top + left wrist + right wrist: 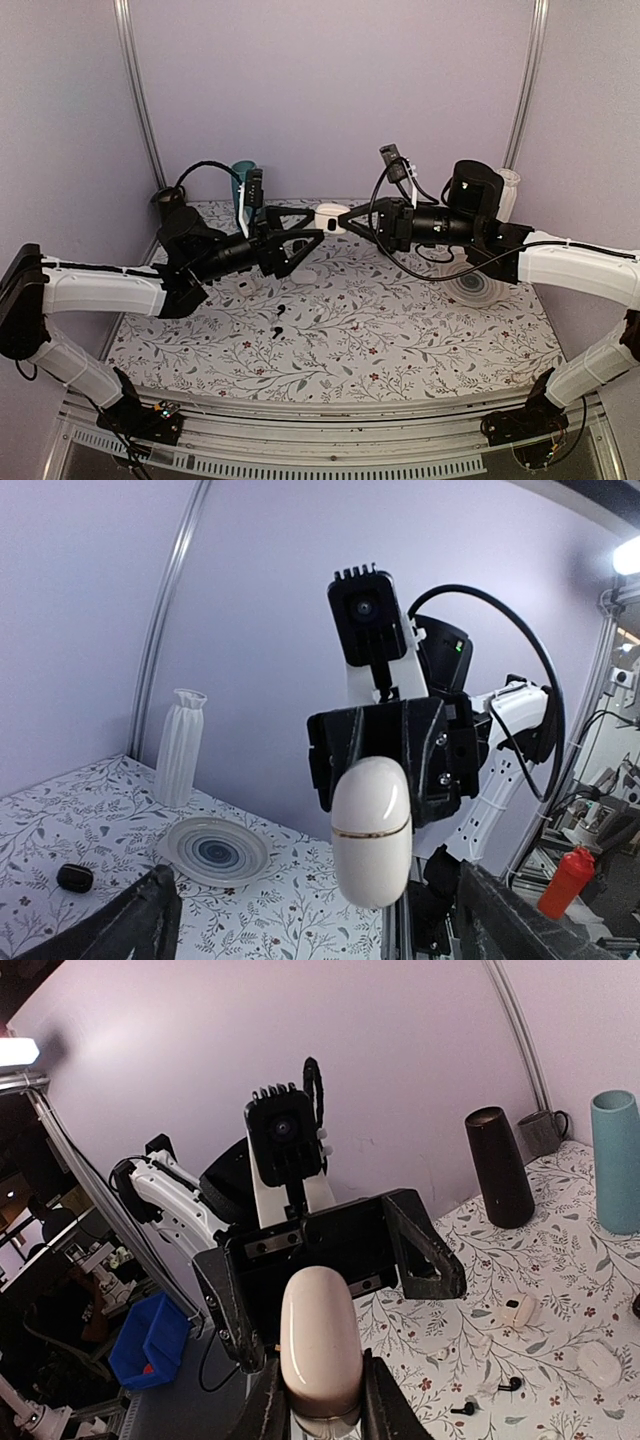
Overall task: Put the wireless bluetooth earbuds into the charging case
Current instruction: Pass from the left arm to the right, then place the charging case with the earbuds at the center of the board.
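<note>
1. Lilac walls all round, and down below a desk [400,340] under a white cloth with little flowers.
2. Up in the air between the two arms: the small shiny white rounded plastic charging case [331,217], lid shut, with a thin gold line round its middle.
3. Pinched at one end by the right tool [348,218], one finger pressed on each side, the other end sticking out free.
4. Left tool [312,226] spread wide, just beside that free end and not gripping it.
5. Down on the desk, well apart from the case: a small black earbud with a stem [512,1385] and a second black earbud [462,1409] near it.
6. Most likely next: getting the lid open. Hold tight with the right tool so the case cannot slip or turn.
7. Bring the left tool in slowly and straight, one finger on each side of the free end, going no further than the gold line.
8. Cannot tell from here which half is the lid, so look for the hinge first, then pull gently away from it.
9. Close the left tool softly. Looks smooth and slippery, so a hard squeeze could pop the case out and drop it on the desk.
</note>
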Robot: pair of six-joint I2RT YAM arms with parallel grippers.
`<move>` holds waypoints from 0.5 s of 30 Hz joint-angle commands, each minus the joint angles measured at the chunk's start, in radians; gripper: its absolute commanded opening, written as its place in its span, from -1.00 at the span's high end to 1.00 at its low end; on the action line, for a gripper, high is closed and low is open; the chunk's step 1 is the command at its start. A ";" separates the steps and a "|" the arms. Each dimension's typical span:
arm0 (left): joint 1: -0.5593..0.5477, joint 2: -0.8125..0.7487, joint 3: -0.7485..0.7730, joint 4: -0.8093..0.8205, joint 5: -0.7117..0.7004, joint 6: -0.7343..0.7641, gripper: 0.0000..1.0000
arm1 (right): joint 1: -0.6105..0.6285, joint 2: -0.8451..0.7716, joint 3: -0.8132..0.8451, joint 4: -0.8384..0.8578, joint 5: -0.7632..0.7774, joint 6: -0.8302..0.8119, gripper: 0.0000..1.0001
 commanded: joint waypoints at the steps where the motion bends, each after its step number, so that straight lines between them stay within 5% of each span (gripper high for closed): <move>1: 0.017 -0.047 -0.030 -0.064 -0.062 0.042 -0.92 | -0.006 0.006 0.001 0.019 0.057 0.018 0.93; 15: 0.094 -0.170 -0.068 -0.338 -0.304 -0.024 -0.92 | -0.111 -0.008 -0.075 -0.012 0.215 0.097 0.93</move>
